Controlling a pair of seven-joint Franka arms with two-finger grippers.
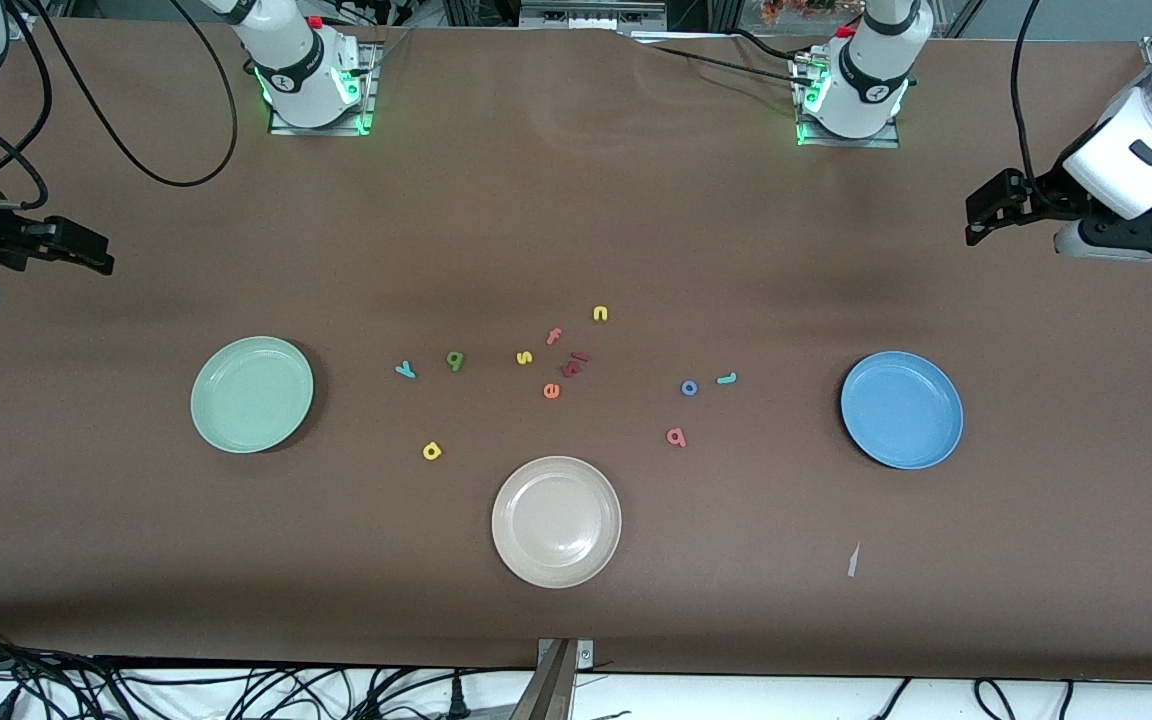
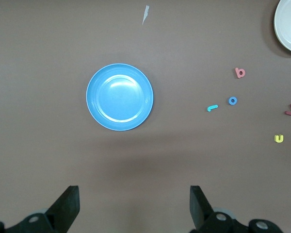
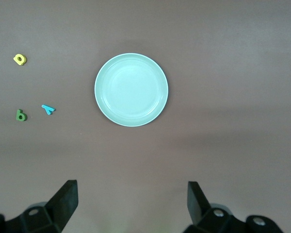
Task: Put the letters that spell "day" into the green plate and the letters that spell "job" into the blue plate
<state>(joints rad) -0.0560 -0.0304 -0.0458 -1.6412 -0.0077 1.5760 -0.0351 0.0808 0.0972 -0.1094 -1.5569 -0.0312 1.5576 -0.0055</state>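
Note:
The green plate (image 1: 252,394) (image 3: 131,90) lies toward the right arm's end and the blue plate (image 1: 901,409) (image 2: 120,97) toward the left arm's end. Between them lie a teal y (image 1: 405,370), a dark green letter (image 1: 455,359) and a yellow loop letter (image 1: 431,451). Closer to the blue plate are a blue o (image 1: 689,387), a teal j (image 1: 726,378) and a salmon-pink letter (image 1: 676,436). My left gripper (image 1: 981,220) (image 2: 134,204) and right gripper (image 1: 96,255) (image 3: 132,201) each hang open and hold nothing, over bare table at their own ends.
A beige-white plate (image 1: 556,521) sits nearer the front camera, midway between the coloured plates. A yellow s (image 1: 524,357), pink f (image 1: 554,336), yellow n (image 1: 600,313), orange e (image 1: 551,390) and small red pieces (image 1: 574,363) cluster mid-table. A paper scrap (image 1: 852,560) lies near the blue plate.

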